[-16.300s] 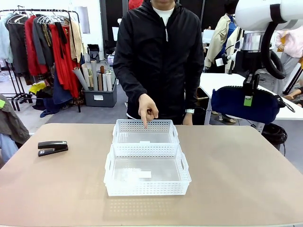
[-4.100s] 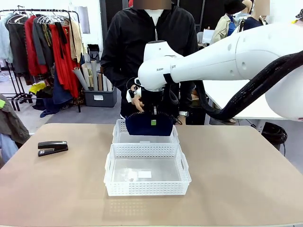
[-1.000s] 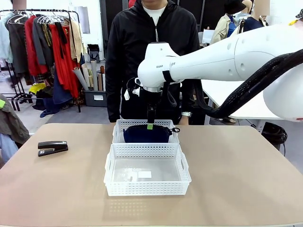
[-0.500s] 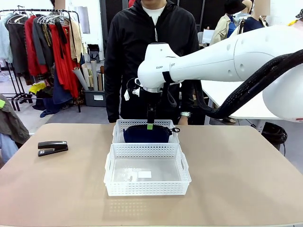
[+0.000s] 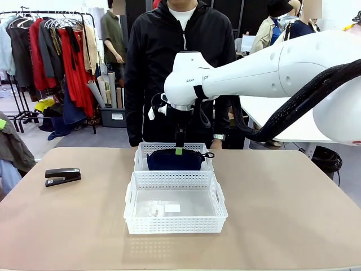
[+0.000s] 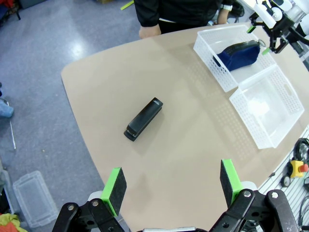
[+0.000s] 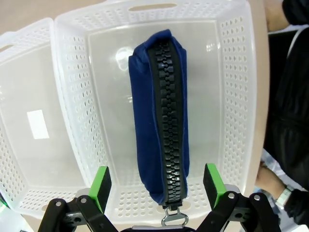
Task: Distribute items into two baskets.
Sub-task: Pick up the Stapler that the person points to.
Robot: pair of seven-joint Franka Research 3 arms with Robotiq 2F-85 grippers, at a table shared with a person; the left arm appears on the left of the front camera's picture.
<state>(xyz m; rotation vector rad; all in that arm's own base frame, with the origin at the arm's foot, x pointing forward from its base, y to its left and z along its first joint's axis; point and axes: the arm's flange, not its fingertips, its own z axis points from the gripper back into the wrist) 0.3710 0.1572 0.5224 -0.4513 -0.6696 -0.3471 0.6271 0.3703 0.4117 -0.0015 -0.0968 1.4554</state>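
1. Workroom with a clothes rack (image 5: pixel 53 56) behind; a person in a black jacket (image 5: pixel 169 73) stands at the far edge of the tan tabletop (image 5: pixel 282 214).
2. Two white baskets sit end to end at the middle of the tabletop, touching.
3. Far basket (image 5: pixel 140 161): lies directly under the right hand (image 5: pixel 179 148) and holds the navy pouch (image 5: pixel 169 161). The pouch lies zipper side up along the basket's length.
4. Near basket (image 5: pixel 175 224): just on the robot's side of the right hand. It has a clear bottom with a small white label (image 5: pixel 172 208) and no item inside.
5. Right hand: fingers spread wide. In the right wrist view, the green pads stand either side of the pouch's ring-pull end, clear of its sides. It grips nothing. In the front view a fingertip sits at the pouch's top edge; contact cannot be judged.
6. Left hand (image 6: pixel 171 181): fingers spread wide and gripping nothing, high above the tabletop.
7. Stapler (image 6: pixel 143 119): black, flat on the bare tabletop ahead of the left hand's fingers, well apart from both baskets.
8. Right wrist view gives the zipper teeth and the metal ring pull (image 7: pixel 174 217); the front view shows the pouch side-on, its top below the basket's far rim.
9. Left wrist view takes in the stapler, both baskets and the pouch together.
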